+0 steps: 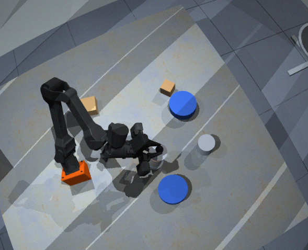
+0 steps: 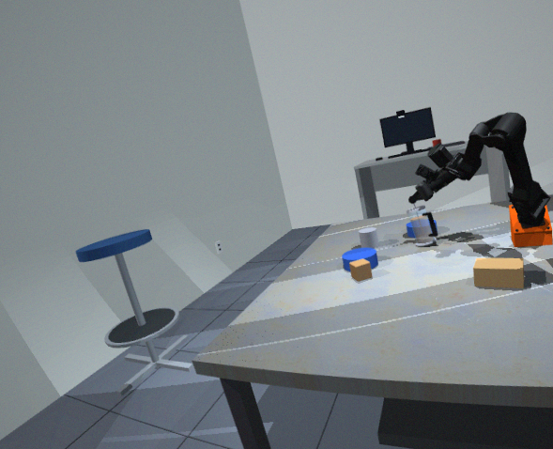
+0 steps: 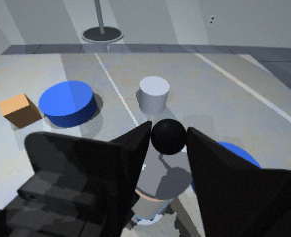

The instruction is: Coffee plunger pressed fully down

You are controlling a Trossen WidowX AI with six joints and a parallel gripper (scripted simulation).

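Your tool (image 3: 169, 141) is pinching the black ball knob (image 3: 168, 136) of the coffee plunger, one dark finger (image 3: 137, 149) on each side of it. You can see the coffee press (image 2: 422, 226) directly beneath, standing upright on the tabletop (image 2: 411, 308), its clear body showing a brown band low down and a black handle on the side. In the exterior view the knob sits just above the lid, with only a short length of rod showing between them. The arm reaches out from its orange base (image 1: 76, 173) and bends down over the press. A blue disc (image 1: 172, 189) lies just beside the press, a grey cylinder (image 1: 206, 143) stands near it, and a second blue disc (image 1: 182, 104) with a small tan cube (image 1: 167, 87) touching or nearly touching it sits farther off. A larger tan block (image 1: 89, 105) lies behind the arm.
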